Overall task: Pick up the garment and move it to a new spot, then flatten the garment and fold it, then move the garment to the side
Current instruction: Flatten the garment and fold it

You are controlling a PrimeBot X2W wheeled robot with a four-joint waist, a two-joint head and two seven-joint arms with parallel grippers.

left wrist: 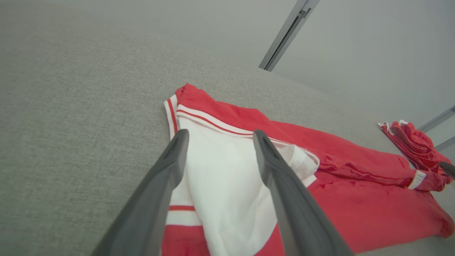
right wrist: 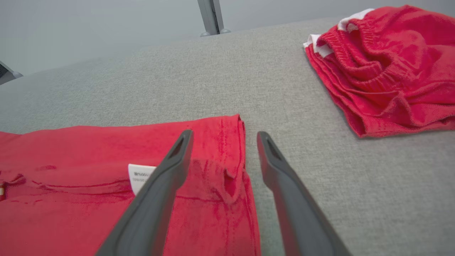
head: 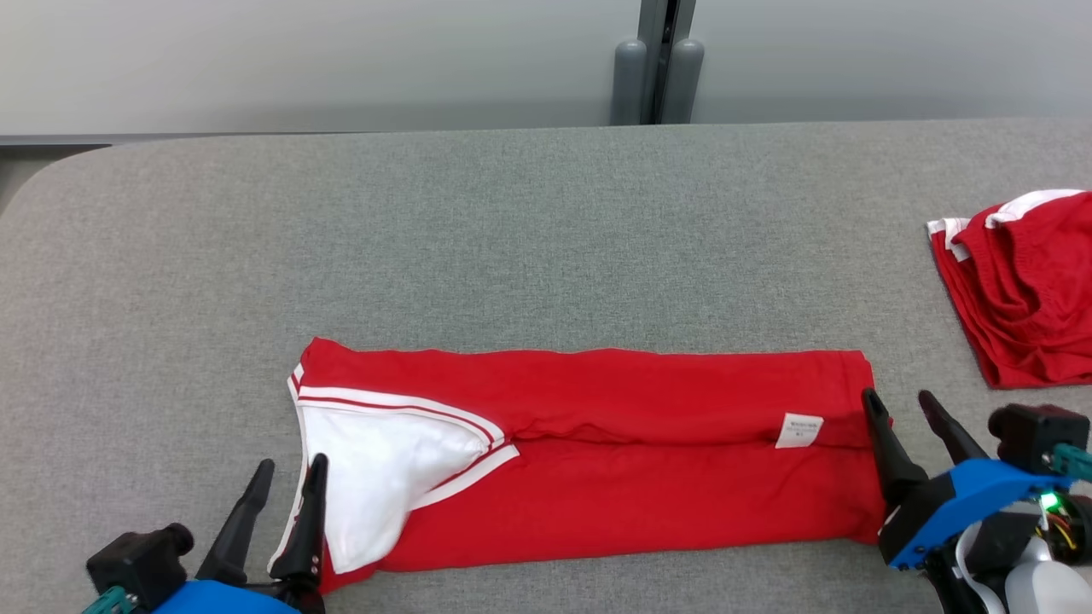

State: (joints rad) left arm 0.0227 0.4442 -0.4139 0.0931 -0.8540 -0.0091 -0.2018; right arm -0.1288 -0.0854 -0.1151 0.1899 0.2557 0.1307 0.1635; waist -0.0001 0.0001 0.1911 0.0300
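left arm (head: 196, 597), right arm (head: 964, 503); both jaws spread

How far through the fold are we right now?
Done: the garment lies flat on the table, folded lengthwise into a long strip. In hand: left gripper and right gripper stand open at its two ends, holding nothing. Left: probably a crosswise fold, then moving it aside.

Our head camera looks down onto the grey table (head: 512, 222), its far edge at 12 o'clock. Our 2 wrist cameras sit low and close over the red garment (head: 597, 460), at its 9 and 3 o'clock ends. All 3 share it and the crumpled red shorts (head: 1032, 290).
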